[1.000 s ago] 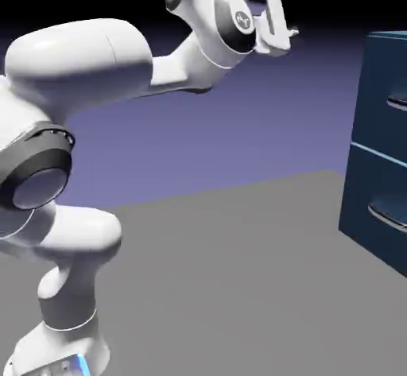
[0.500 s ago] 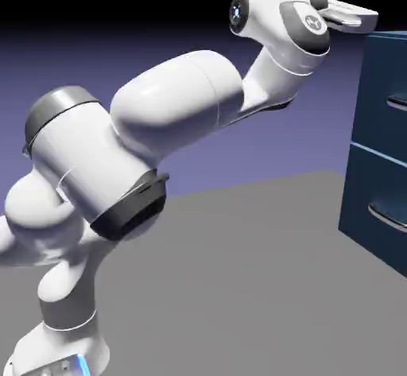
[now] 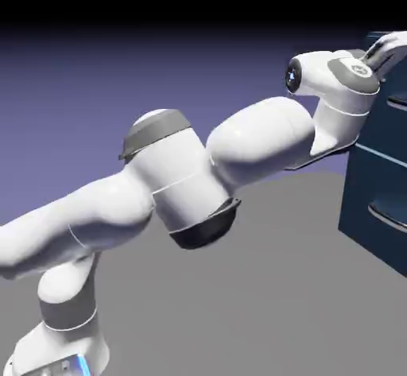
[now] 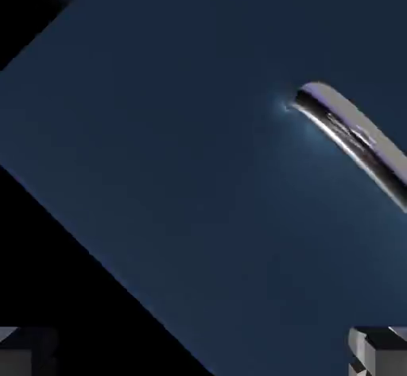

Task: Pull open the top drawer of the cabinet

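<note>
Navy top drawer [image 4: 199, 176] fills my hand view, handle [image 4: 358, 140] off to upper right, not btwn fingers. Gripper [image 4: 203, 350] spread apart, empty. Drawer looks shut; grab & pull left.

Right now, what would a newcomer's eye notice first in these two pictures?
In the exterior view, the big white arm stretches from lower left up toward the navy cabinet at the right edge, with its gripper by the cabinet's top corner. In the hand view, dark blue drawer front fills the frame, and a shiny silver handle slants across the upper right, away from the grey fingertips at the bottom.
</note>
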